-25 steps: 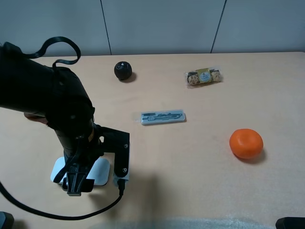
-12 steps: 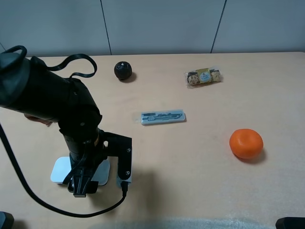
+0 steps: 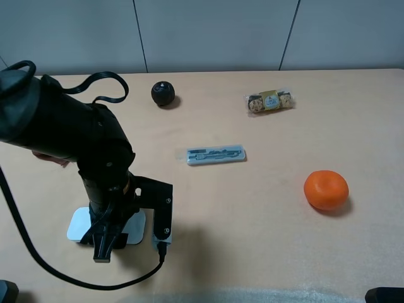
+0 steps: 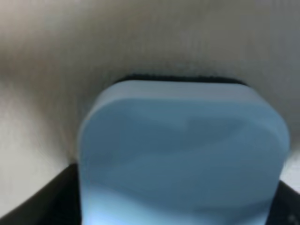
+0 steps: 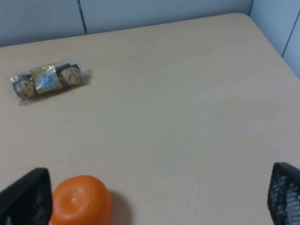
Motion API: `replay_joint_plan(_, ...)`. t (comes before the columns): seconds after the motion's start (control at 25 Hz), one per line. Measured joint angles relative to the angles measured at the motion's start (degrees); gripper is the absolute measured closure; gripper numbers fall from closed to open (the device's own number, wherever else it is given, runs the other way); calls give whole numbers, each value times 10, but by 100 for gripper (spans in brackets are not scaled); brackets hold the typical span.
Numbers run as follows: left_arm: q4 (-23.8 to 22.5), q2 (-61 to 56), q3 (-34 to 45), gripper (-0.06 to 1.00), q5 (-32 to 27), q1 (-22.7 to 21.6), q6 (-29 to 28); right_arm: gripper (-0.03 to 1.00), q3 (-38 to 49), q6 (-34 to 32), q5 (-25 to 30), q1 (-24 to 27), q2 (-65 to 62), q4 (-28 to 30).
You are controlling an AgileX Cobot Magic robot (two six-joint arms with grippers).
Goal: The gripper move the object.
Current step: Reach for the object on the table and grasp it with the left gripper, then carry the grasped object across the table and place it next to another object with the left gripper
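Left fingers: I see the left gripper point(image 3: 106, 243) low over the table point(image 3: 252, 214), with dark finger point(image 4: 28, 206) shapes at either side of its camera. Whether they press on anything I cannot tell; the picture is blurred.
Task's thing: the white case point(image 4: 183, 150) lies flat between those fingers and reaches out ahead of them, with bare table beyond its far edge.
Right fingers: the right gripper point(image 5: 154, 199) stands wide apart with nothing between its tips. The orange point(image 5: 80, 199) sits just inside one tip and the snack packet point(image 5: 47, 79) is well ahead.
Risk, slip: the case looks glossy and thin, so I judge a shallow pinch could let it skate out from between the fingers.
Risk, scrape: the fingers sit so low that I expect a sideways move could drag them along the table.
Risk, cable: a black cable point(image 3: 63, 278) loops in front of the fingers; I think it could snag.
High view only: the arm hides most of the white case point(image 3: 77, 224), leaving only its two ends showing. The pen case point(image 3: 215, 154) and black ball point(image 3: 163, 93) lie well apart from the fingers.
Left wrist view only: it shows how the case sits between the fingers, and nothing else.
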State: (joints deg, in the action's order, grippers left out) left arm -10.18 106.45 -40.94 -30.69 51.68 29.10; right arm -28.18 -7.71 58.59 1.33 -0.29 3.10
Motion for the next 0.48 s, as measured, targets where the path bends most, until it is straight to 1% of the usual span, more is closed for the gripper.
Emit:
replay_joint_plan(0.08, 1, 2, 0, 32, -1, 0, 0, 27, 0, 0, 0, 0, 0, 0)
replay_joint_plan(0.48, -2, 3, 0, 32, -1, 0, 0, 27, 0, 0, 1, 0, 0, 0)
